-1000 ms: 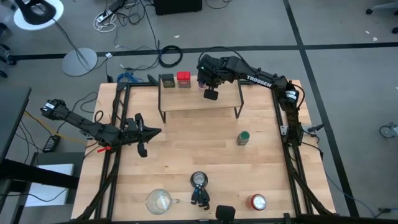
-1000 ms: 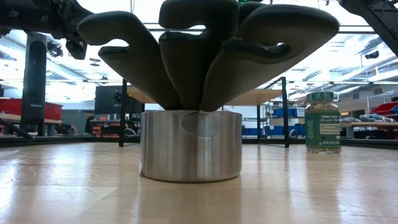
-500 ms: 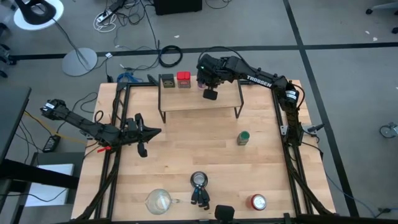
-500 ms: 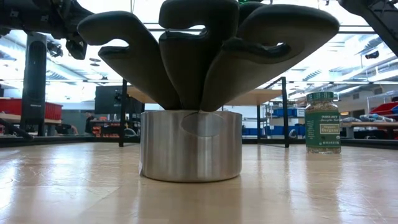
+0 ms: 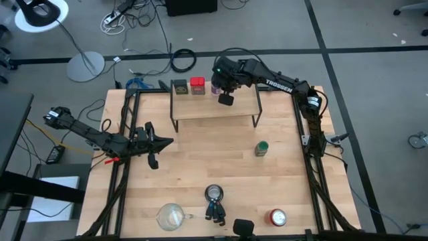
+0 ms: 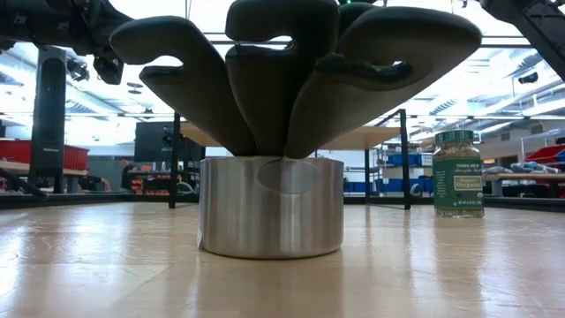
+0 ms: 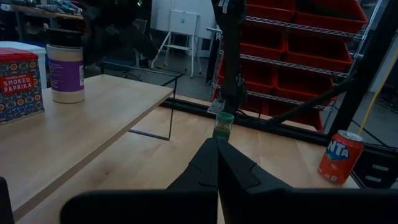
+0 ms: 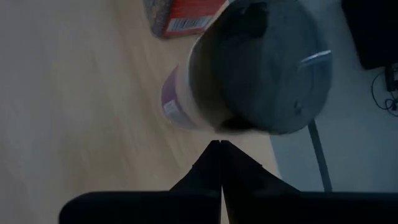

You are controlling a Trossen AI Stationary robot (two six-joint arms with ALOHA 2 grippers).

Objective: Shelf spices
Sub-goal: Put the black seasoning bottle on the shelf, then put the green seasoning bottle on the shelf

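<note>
The shelf (image 5: 214, 109) stands at the table's far side. On its board, in a row, stand the dark olive tin (image 5: 179, 87), the red tin (image 5: 197, 85) and the purple-labelled jar (image 5: 215, 88). My right gripper (image 8: 219, 144) is shut and slants down over the shelf, its tips beside the jar's dark lid (image 8: 273, 68). The green-lidded jar (image 5: 261, 148) stands on the table, right of the middle. My left gripper (image 5: 168, 141) is shut and level over the table's left side, holding nothing. My right gripper's shut fingertips (image 8: 214, 155) stand right by the rim of the purple-labelled jar's lid (image 8: 239, 127), coming from above at a slant. I cannot tell whether they touch it. The jar stands upright on the shelf board.
A steel holder with dark utensils (image 5: 214, 194) stands near the front middle and fills the low view (image 6: 271, 208). A glass cup (image 5: 170, 215) is at the front left, a red can (image 5: 277, 217) at the front right. Black frame rails run along both sides.
</note>
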